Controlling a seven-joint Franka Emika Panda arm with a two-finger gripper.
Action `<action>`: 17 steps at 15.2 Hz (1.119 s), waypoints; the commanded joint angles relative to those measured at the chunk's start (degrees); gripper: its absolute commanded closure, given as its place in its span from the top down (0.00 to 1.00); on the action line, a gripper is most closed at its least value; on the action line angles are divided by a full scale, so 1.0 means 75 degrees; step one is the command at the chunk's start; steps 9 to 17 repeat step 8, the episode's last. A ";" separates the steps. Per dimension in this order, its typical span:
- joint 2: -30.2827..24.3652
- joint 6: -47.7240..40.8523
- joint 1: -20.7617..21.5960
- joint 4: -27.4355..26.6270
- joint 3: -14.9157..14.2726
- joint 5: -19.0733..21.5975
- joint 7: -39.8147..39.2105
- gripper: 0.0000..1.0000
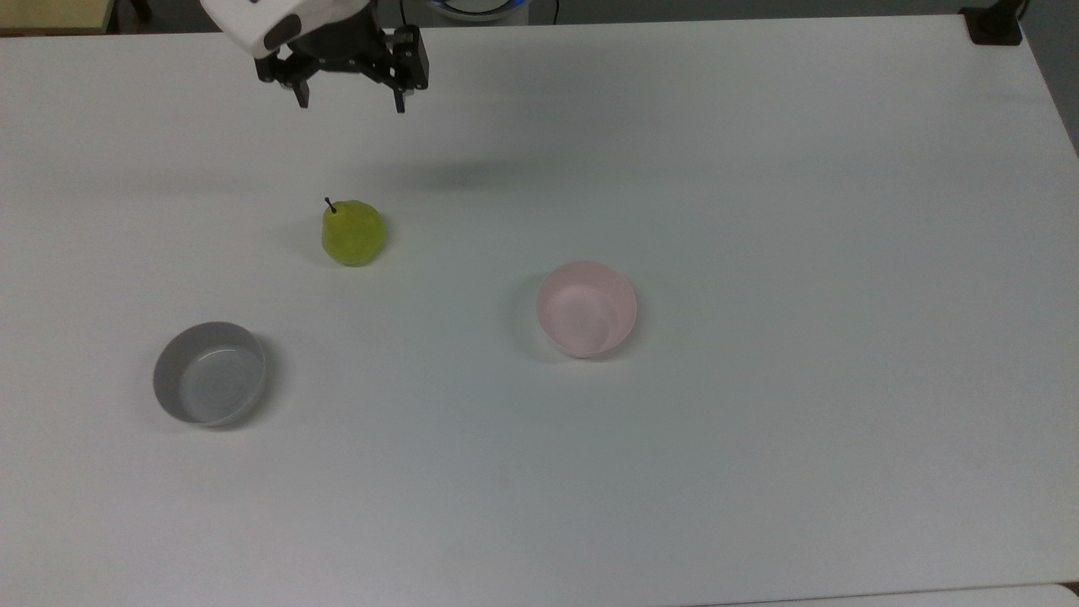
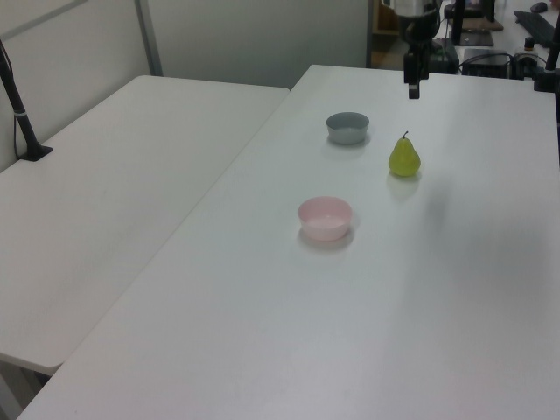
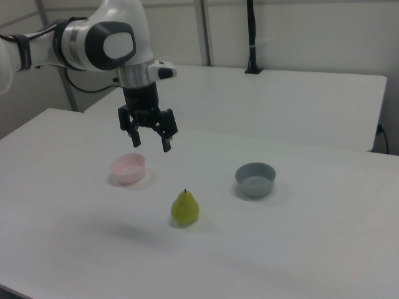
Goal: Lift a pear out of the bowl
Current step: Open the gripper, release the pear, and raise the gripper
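A: Status on the pear (image 1: 353, 233)?
B: Stood upright on the table (image 1: 759, 472), stem up, outside both bowls. Taking the pink bowl (image 1: 587, 308) as reference: off to the top view's left and a bit farther up-frame, well apart from the rim. Not touching anything but the tabletop.
A: Pink bowl contents?
B: Nothing inside. Same for the grey bowl (image 1: 210, 373), far on the top view's left of the pink one, past the pear and lower in frame.
A: Gripper (image 1: 351, 94)?
B: Hung high above the table, well up-frame from the pink bowl in the top view, roughly over the pear's side of the table. Fingers spread wide, nothing pinched between them. Pointed straight down in the right view.
A: Reading of that?
B: Looked like a finished job. Task wanted the pear out of the bowl; pear sat on bare table, bowl vacant. Fingers parked apart and raised, likely so as not to clip the stem or knock the fruit over.
A: Risks?
B: Pear rests on a rounded base, so probably tips or rolls on a nudge. Bowls look light, would slide easily if bumped. Clear gap around the pear for now.
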 commanded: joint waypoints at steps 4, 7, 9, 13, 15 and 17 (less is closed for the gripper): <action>-0.0198 -0.0423 0.0163 0.0038 -0.0423 0.0101 -0.0233 1.00; -0.0209 -0.0494 0.0163 0.0049 -0.0494 0.0101 -0.0163 1.00; -0.0210 -0.0506 0.0175 0.0084 -0.0587 0.0113 -0.0186 1.00; -0.0210 -0.0506 0.0175 0.0084 -0.0587 0.0113 -0.0186 1.00; -0.0210 -0.0506 0.0175 0.0084 -0.0587 0.0113 -0.0186 1.00; -0.0210 -0.0506 0.0175 0.0084 -0.0587 0.0113 -0.0186 1.00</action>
